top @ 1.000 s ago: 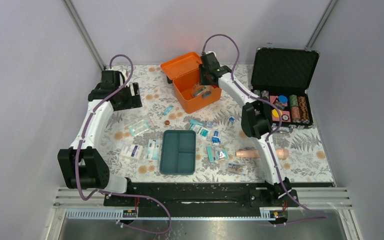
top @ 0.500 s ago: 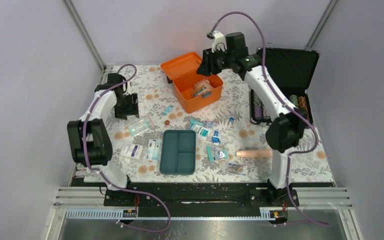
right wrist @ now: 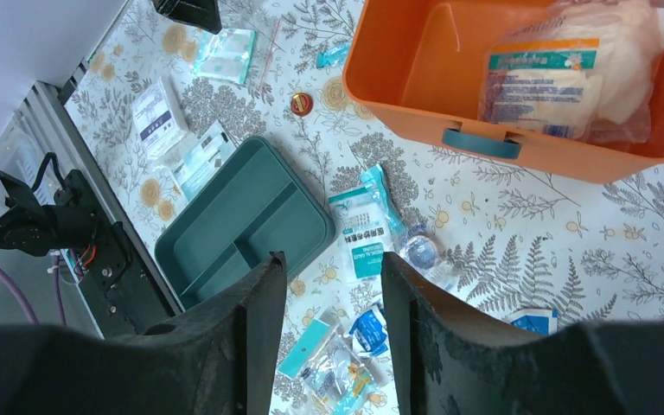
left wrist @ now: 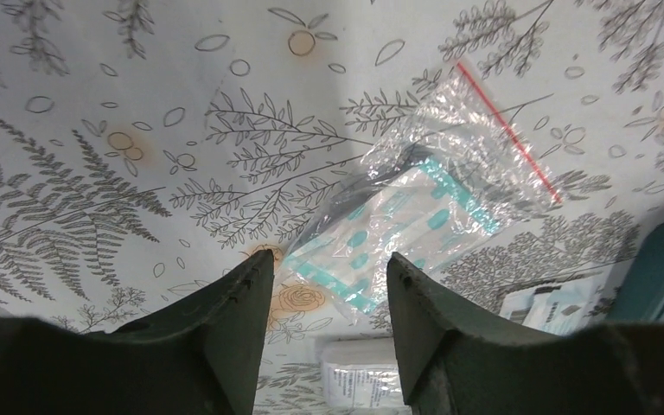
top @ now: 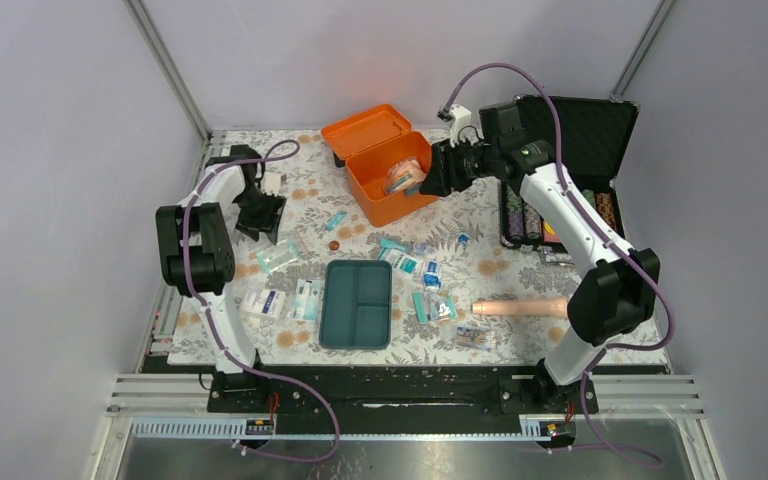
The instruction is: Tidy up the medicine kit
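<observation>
The medicine kit's orange box [top: 385, 190] stands open at the back, lid [top: 363, 130] laid back, with a bagged white packet [right wrist: 562, 73] inside and a teal latch [right wrist: 482, 143] on its front. Its teal insert tray [top: 357, 303] lies empty on the mat. My right gripper [right wrist: 333, 259] hangs open and empty, high over loose packets [right wrist: 361, 238], just right of the box in the top view. My left gripper [left wrist: 328, 264] is open and empty, low over the mat. A clear zip bag [left wrist: 406, 216] holding a teal-dotted packet lies just ahead of its tips.
Several small packets [top: 430, 290] are scattered around the tray. White packets [top: 263, 302] lie left of the tray. A beige tube [top: 520, 307] lies at the right. The black poker-chip case [top: 560, 130] stands open at the back right.
My right gripper has pulled up and away from the orange box to its right side, jaws wider. My left gripper has moved down toward the zip bag and its jaws have narrowed.
</observation>
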